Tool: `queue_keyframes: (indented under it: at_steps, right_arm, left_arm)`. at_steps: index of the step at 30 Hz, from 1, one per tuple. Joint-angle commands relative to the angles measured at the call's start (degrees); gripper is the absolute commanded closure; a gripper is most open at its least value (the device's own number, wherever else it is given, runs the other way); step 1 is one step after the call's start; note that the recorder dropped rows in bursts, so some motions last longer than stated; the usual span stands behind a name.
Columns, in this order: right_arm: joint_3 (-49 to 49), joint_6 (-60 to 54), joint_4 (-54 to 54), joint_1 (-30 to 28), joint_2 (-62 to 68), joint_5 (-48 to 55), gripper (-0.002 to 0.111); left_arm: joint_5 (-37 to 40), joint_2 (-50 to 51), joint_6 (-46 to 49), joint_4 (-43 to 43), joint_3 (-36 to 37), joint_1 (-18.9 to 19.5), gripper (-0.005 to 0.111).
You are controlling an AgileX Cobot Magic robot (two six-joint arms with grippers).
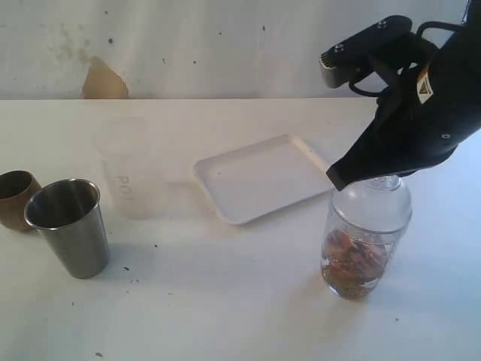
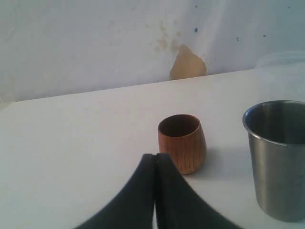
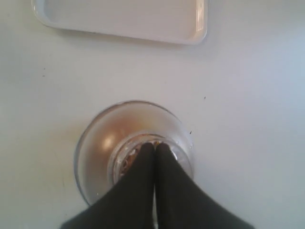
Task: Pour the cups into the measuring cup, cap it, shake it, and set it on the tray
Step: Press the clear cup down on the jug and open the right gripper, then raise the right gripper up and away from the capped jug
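Measuring cup (image 1: 359, 252), domed lid (image 1: 373, 201) on, brown mix inside, stands upright on tabletop (image 1: 225, 301) just beside tray (image 1: 259, 177) corner, not on it. Right tool (image 3: 155, 149) pinched closed, empty, tips over lid centre. Left tool (image 2: 156, 160) also closed, empty, near brown cup (image 2: 182, 142) and steel tumbler (image 2: 279, 157), well apart from tray. Frosted cup (image 1: 124, 169) just beside tray.

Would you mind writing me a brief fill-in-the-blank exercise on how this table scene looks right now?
1. The measuring cup is capped with a clear domed ____.
2. Between the brown cup and the steel tumbler, the ____ is taller.
3. The right tool hangs over the measuring cup with its jaws ____.
4. The rectangular tray is ____ in colour.
Missing words: lid; tumbler; shut; white.
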Motion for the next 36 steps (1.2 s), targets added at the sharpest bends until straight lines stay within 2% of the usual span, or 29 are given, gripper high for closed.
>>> queue_keyframes:
  at_steps: [1, 9, 17, 27, 36]
  right_arm:
    - [-0.2, 0.0, -0.6, -0.4, 0.0, 1.1, 0.108]
    - [-0.8, 0.0, 0.6, -0.4, -1.9, 1.8, 0.108]
    - [-1.7, -0.7, 5.5, -0.4, -2.4, 7.3, 0.108]
    - [-1.8, -0.7, 4.6, -0.4, 0.4, 5.9, 0.108]
    - [-4.9, -0.7, 5.2, -0.4, -4.1, 6.5, 0.108]
  left_arm:
    - [0.0, -0.1, -0.1, 0.1, 0.3, -0.2, 0.107]
    - [0.0, -0.1, -0.1, 0.1, 0.3, -0.2, 0.107]
    - [0.0, -0.1, -0.1, 0.1, 0.3, -0.2, 0.107]
    - [0.0, -0.1, -0.1, 0.1, 0.3, -0.2, 0.107]
    - [0.0, -0.1, -0.1, 0.1, 0.3, -0.2, 0.107]
